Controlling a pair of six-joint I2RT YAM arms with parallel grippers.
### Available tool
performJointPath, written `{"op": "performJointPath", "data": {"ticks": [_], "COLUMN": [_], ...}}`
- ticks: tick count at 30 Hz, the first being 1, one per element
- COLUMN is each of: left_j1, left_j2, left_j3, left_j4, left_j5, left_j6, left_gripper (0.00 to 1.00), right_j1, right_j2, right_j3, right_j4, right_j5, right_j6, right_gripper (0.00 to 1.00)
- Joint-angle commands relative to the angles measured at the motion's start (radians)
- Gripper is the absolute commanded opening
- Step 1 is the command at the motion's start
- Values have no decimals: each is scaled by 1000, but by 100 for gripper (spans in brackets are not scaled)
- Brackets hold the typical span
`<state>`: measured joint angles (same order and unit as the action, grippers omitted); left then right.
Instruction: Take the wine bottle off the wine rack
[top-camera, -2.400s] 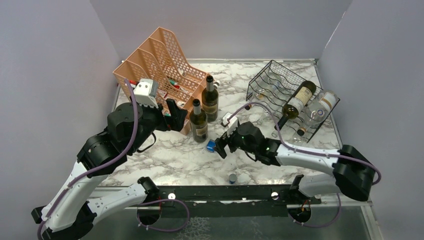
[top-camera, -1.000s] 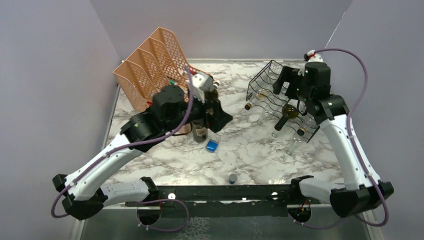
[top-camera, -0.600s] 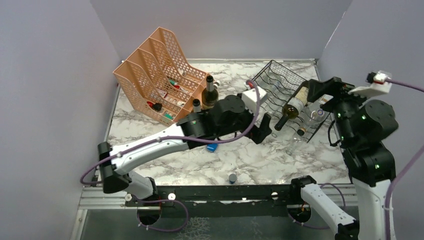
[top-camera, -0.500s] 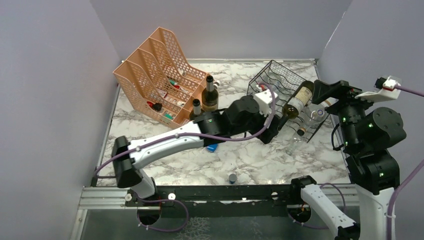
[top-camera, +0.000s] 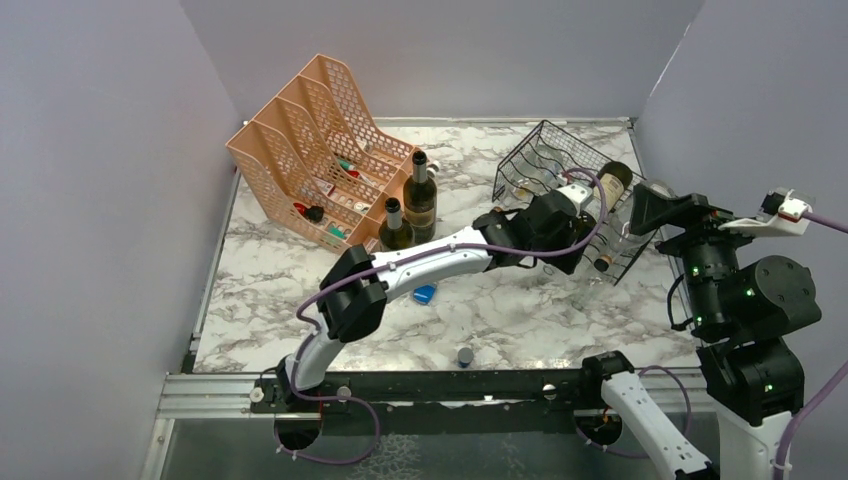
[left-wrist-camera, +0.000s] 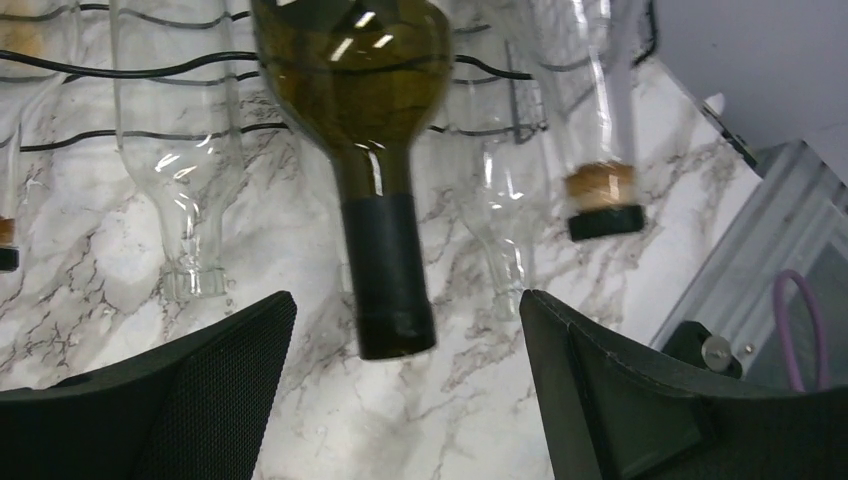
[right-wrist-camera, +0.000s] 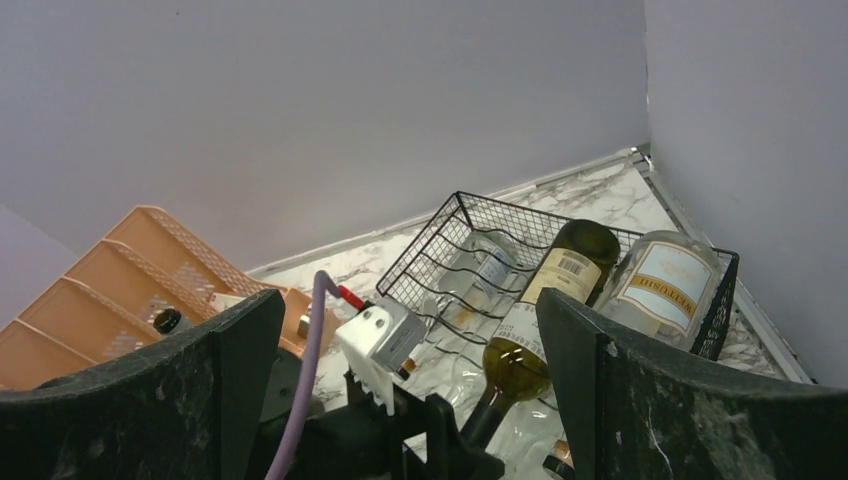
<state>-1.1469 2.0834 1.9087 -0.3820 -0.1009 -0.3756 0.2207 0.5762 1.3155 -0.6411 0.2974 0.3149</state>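
Note:
The black wire wine rack (top-camera: 545, 165) stands at the back right. A dark green wine bottle (top-camera: 606, 183) lies on its top tier, neck pointing toward the near side. My left gripper (top-camera: 570, 252) is open at the rack's front. In the left wrist view (left-wrist-camera: 407, 300) the bottle's black-capped neck (left-wrist-camera: 385, 270) hangs between the two fingertips, touching neither. My right gripper (top-camera: 668, 212) is open and empty, raised high to the right of the rack. In the right wrist view (right-wrist-camera: 408, 300) it looks down on the rack (right-wrist-camera: 450, 235) and the bottle (right-wrist-camera: 553, 285).
A clear labelled bottle (top-camera: 652, 203) lies beside the green one, and clear bottles (left-wrist-camera: 180, 180) fill the lower tier. A peach mesh organizer (top-camera: 320, 150) stands back left with two upright bottles (top-camera: 420, 195) beside it. A blue object (top-camera: 424, 293) and a small cap (top-camera: 464, 354) lie on the marble.
My left arm has swung from the organizer across the table to the rack's front. My right arm has lifted from the table centre to high on the right. The bottle has stayed on the rack.

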Motion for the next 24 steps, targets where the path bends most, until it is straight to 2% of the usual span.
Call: {"op": "performJointPath", "data": {"ticks": [1,6,12,18,24], "left_j1": [37,60,84,99,109], "left_j2": [64,132,216,273,291], "left_j3": [78,137,232,287,289], "left_j4": [3,7,6,9,27], "left_j5": [12,55,147,230,255], "left_j6": [-37,-34,-62,-100,-112], "left_gripper": [88,86,69,62,53], "right_j1": [0,0,0,0,-1], "right_j2": [-22,-27,-40,-68,-67], "right_j3": [-12,-12,-8,0,12], "right_j4": [-37,-50,-62,-42,-45], "right_j5": [-15,-3,-3,-7,-16], "right_j6": [11,-15,-16,-18,-23], "right_gripper": [100,100,100,100,100]}}
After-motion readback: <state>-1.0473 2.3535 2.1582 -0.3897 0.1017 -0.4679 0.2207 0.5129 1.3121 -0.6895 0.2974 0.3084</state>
